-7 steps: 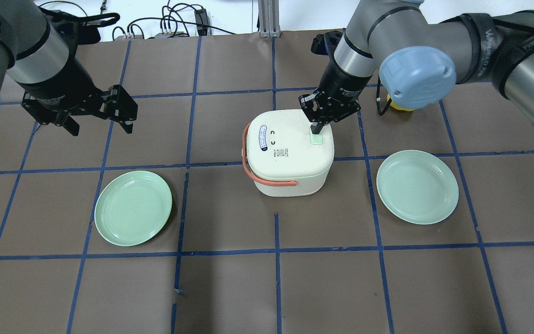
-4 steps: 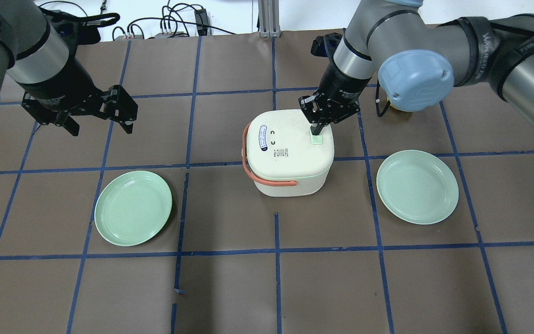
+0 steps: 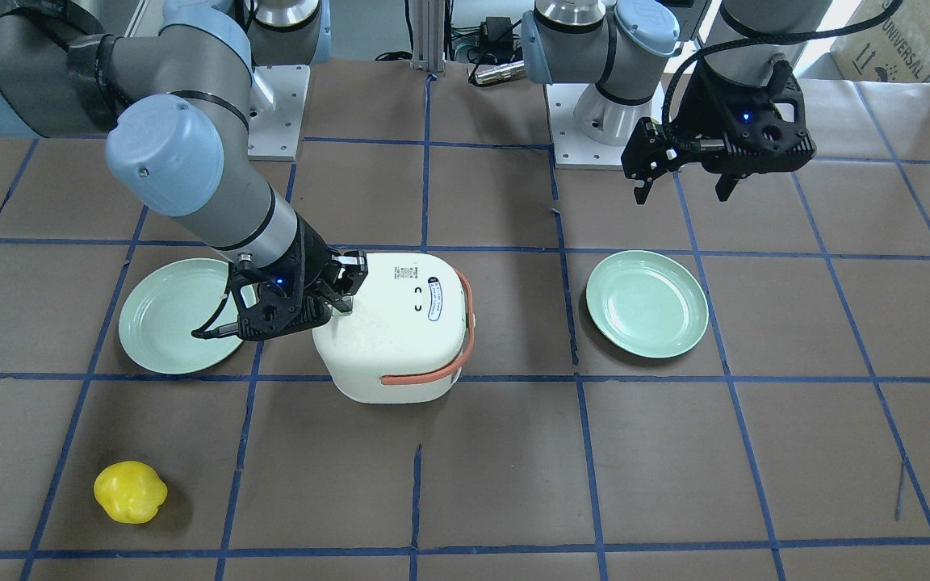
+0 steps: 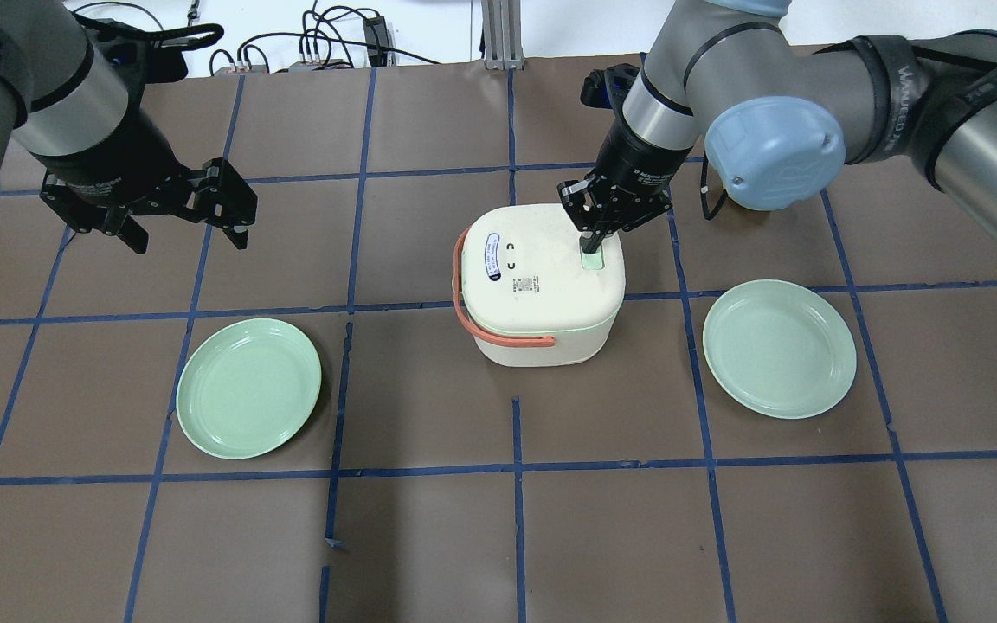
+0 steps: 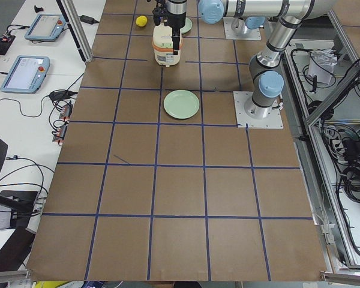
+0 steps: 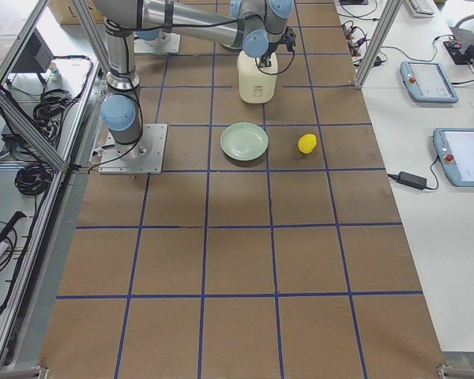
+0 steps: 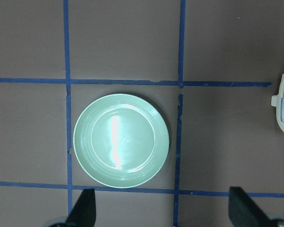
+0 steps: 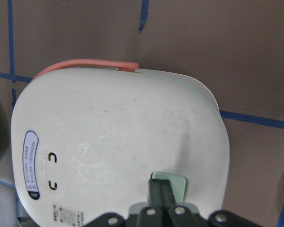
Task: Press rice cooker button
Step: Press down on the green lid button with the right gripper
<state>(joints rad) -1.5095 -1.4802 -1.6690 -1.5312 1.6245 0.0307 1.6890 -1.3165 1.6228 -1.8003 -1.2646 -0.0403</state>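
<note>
The hard, smooth rice cooker [image 4: 537, 285] sits mid-frame on the tabletop [image 4: 429, 389] and may slide if shoved, so the right hand [image 4: 590, 246], pinched shut, should poke its small green button [image 4: 592, 262] straight down.

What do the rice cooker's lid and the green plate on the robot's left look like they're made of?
Rice cooker lid: probably moulded plastic, matte white, faintly scuffed, no sharp glare. Green plate: glossy, perhaps melamine or glazed ceramic; a bright light streak crosses it.
</note>
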